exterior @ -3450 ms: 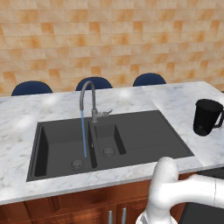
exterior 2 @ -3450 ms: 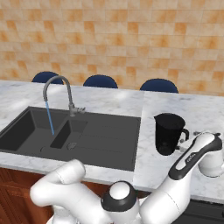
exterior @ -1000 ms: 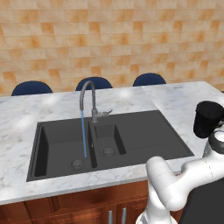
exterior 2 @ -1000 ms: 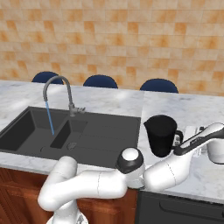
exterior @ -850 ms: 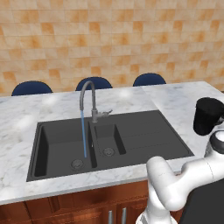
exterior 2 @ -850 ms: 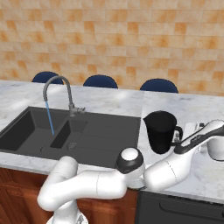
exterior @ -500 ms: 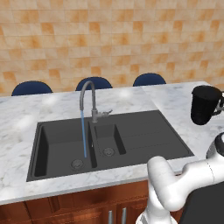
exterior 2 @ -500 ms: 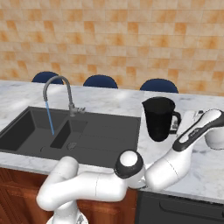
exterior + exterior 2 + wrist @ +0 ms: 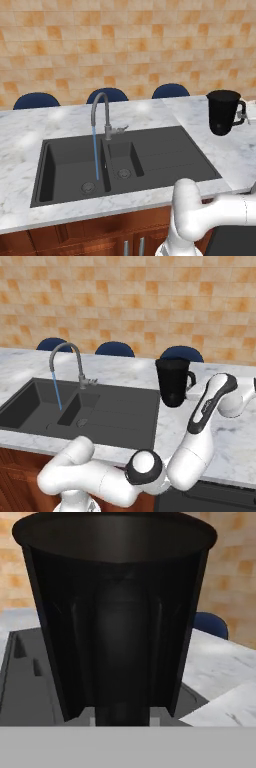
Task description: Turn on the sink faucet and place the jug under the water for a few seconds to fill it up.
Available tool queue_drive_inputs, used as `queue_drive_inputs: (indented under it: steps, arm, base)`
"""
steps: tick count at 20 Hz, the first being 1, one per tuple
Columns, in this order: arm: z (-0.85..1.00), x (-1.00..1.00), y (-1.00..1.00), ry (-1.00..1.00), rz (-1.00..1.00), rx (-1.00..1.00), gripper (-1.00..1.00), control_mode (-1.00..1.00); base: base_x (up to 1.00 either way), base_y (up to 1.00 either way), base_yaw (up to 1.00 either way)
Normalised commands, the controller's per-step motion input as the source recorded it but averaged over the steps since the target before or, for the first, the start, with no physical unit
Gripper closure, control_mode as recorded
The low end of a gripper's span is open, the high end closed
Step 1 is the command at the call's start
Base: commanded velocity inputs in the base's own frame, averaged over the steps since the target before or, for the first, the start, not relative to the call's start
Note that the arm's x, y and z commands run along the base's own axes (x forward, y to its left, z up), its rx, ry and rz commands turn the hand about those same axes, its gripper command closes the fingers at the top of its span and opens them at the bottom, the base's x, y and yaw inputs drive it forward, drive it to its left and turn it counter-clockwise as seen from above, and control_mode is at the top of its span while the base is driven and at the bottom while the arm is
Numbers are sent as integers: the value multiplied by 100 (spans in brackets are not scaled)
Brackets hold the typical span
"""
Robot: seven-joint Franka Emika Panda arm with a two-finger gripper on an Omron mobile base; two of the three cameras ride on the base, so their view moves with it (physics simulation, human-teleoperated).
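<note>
From my station, the tap (image 9: pixel 100 107) is already running: a thin blue stream of water (image 9: pixel 95 152) drops from its spout into the larger basin of the sink (image 9: pixel 165 155), the one farthest from the jug. So I count the first half of the job as done.

The jug (image 9: pixel 223 112) is off the counter (image 9: pixel 30 140), upright, and hangs well to the drainboard side of the sink, past its far edge from the stream. In the right base view the jug (image 9: pixel 173 381) is carried at the end of my arm, with the gripper (image 9: pixel 192 390) at its handle side, fingers pressed together on the handle as far as I can judge; the fingertips themselves are hidden behind the jug body in the hand view, where the jug (image 9: pixel 115 612) looms close with its open mouth up.

What I reckon is left: carry the jug across the drainboard and small basin, get its mouth under the stream, and hold it there a few seconds. It is not yet near the water.
</note>
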Motion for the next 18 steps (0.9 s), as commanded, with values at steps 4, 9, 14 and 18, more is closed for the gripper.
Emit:
queue_drive_inputs:
  steps: [4, 9, 14, 18]
  arm:
    - [0, 0, 100, -4, -47, -4, 100, -100]
    - [3, 0, 100, -6, -41, -7, 100, -100]
    - [28, -11, 91, -2, -31, 0, 100, -100]
    - [61, -3, 50, 10, -5, 9, 100, -100]
  base:
    - [0, 0, 0]
    - [0, 0, 0]
    - [0, 0, 0]
    - [0, 0, 0]
